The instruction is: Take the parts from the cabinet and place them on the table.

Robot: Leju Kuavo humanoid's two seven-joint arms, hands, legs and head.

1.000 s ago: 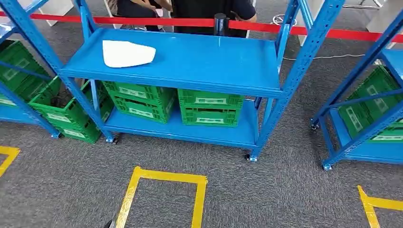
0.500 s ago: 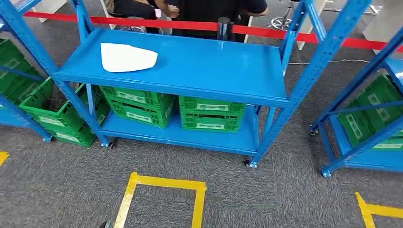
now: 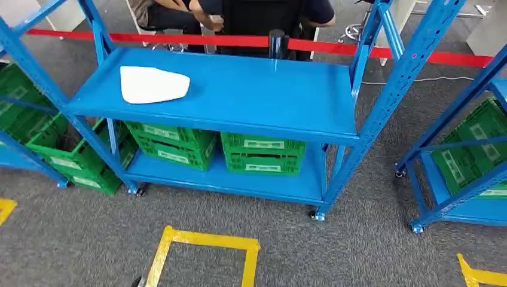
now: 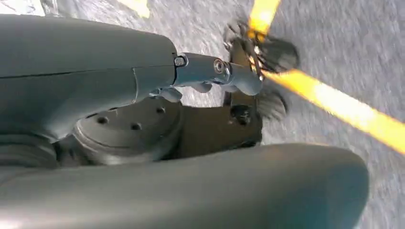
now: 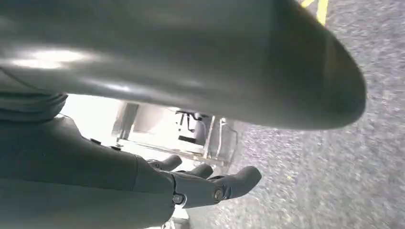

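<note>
White part (image 3: 154,84) lay on blue rack's upper shelf (image 3: 251,89); left hand (image 4: 210,81) and right hand (image 5: 205,183) empty, fingers loosely apart; approach squarely before reaching.

Grey carpet floor (image 3: 335,251) marked with yellow tape (image 3: 206,239), a red barrier belt (image 3: 179,39) behind.

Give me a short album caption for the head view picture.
A white part lies on the top shelf of a blue rack, green crates stored below, with yellow tape marking the grey carpet.
</note>
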